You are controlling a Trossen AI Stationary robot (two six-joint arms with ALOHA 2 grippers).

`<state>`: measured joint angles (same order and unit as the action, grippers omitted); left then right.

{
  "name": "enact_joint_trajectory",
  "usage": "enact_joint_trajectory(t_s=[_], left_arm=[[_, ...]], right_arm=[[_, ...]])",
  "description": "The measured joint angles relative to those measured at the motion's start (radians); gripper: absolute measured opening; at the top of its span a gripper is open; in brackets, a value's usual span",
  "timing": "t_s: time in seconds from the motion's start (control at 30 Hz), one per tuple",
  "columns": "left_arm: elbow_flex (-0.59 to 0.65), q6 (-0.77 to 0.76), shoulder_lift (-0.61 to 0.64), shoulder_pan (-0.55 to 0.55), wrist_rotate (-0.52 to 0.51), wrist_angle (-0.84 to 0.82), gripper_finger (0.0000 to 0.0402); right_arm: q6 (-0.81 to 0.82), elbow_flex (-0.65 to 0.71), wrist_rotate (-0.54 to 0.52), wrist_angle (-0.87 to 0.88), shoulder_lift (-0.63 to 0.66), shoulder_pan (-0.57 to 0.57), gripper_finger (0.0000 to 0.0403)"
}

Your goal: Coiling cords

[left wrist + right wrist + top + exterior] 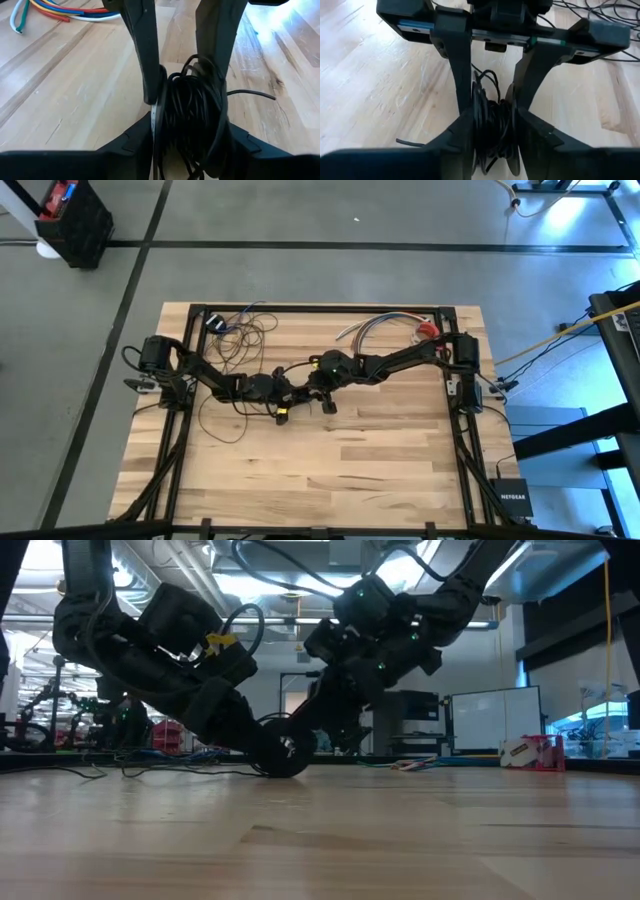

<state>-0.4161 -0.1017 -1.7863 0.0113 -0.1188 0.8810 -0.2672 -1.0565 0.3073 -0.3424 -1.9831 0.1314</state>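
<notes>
While both meet mid-table, left hand (pixel 185 95) and right hand (pixel 492 107) clasp the cords (pixel 192 120).

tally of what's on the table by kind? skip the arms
Dark cords, part coiled in a bundle between both grippers: 1
Multicoloured wire bundle: 1
Red item at the far right edge, cannot identify: 1
Black NETGEAR box: 1
Round black item at the back left, cannot identify: 1
Total: 5

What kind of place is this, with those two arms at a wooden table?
Probably a robotics lab or workshop. The wooden table stands on a bare concrete floor marked with dark tape, a whiteboard and cluttered benches show behind, and a yellow cable runs past dark equipment stands.
</notes>
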Motion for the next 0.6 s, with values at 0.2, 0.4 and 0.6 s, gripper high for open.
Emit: enact_joint_trajectory(t_s=[0.2,0.4,0.6], left_arm=[[-0.010,0.006,0.000,0.005,0.000,-0.015,0.0171],[-0.063,0.125,0.103,0.006,0.000,-0.276,0.0219],[-0.113,0.028,0.332,0.001,-0.017,-0.679,0.0225]], right_arm=[[-0.003,-0.002,-0.016,-0.012,-0.006,0.000,0.0110],[-0.006,-0.004,-0.038,-0.017,-0.006,-0.001,0.0095],[-0.010,-0.004,-0.042,-0.009,-0.006,-0.001,0.0095]])
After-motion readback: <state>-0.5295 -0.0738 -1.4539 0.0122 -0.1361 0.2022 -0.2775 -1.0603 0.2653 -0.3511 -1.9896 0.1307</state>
